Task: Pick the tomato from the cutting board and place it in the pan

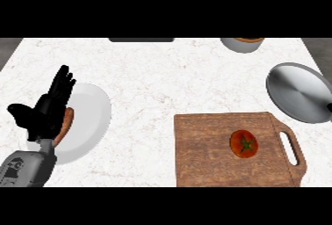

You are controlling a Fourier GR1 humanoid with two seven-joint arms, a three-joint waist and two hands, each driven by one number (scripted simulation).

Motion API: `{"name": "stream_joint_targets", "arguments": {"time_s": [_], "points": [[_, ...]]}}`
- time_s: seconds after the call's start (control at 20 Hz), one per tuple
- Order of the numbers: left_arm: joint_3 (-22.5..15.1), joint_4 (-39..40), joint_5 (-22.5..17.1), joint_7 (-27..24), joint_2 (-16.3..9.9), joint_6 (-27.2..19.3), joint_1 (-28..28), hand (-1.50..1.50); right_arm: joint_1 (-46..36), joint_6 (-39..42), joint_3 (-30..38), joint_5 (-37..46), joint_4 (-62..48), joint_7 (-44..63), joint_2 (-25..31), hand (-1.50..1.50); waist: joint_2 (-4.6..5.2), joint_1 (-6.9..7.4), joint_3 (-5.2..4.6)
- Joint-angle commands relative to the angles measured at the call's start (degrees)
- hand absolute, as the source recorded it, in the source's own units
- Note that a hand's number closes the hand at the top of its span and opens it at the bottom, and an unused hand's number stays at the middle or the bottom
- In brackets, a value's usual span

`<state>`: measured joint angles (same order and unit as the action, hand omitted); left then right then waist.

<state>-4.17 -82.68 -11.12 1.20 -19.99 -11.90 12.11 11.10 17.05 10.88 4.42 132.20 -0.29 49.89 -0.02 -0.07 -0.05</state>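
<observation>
At far left, a black left hand [47, 110] on a grey forearm, rising from the lower edge, fingers straight and spread upward, thumb out to the side, holding nothing. Just behind it, a round white plate [91, 118] on the white marbled counter [168, 74], partly covered by the hand; on the plate, a slim reddish-brown sausage-like item [65, 125], mostly hidden by the hand and wrist. At the far edge, centre, a dark flat rectangular object [141, 39], cut off by the top of the view. Right of centre and near the front, a brown wooden cutting board [214, 154] with a slotted handle [293, 147] pointing right. Lying on the board's right half, near the handle, a round red tomato [243, 143] with a green stem star facing up, touched by nothing. At the far edge, right, a grey cup-like vessel [242, 45] with something orange inside, partly cut off. Against the right edge, beyond the board and apart from it, a round grey metal pan [299, 92], nothing in it. No right hand in view.
</observation>
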Motion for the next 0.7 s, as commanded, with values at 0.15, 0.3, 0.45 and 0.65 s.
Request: {"name": "stream_joint_targets", "arguments": {"time_s": [0.15, 0.3, 0.45, 0.65], "points": [[1.57, 5.04, 1.28, 0.7, 1.74, 1.52, 5.21, 0.0, -6.17, 2.04, -13.54, 10.32, 1.14, 6.19, -5.99, -1.5, 0.17, 0.23, 0.02], [0.3, -2.07, 3.55, 3.62, 2.55, -1.16, 1.54, 0.0, -3.72, 4.81, -12.03, 10.43, 5.15, 13.38, -7.46, -1.5, -0.03, 0.17, 0.03], [2.9, -3.92, 1.82, 4.47, 0.49, 2.35, -0.15, 0.0, -7.11, 6.11, -12.77, 13.37, -1.51, 11.05, -10.11, -1.5, 0.0, 0.48, 0.05], [4.56, 1.27, 2.61, 2.85, 2.12, 2.86, 3.14, 0.0, -4.68, 6.06, -14.14, 19.63, 0.1, 12.25, -14.36, -1.5, 0.01, -0.08, 0.04]]}}
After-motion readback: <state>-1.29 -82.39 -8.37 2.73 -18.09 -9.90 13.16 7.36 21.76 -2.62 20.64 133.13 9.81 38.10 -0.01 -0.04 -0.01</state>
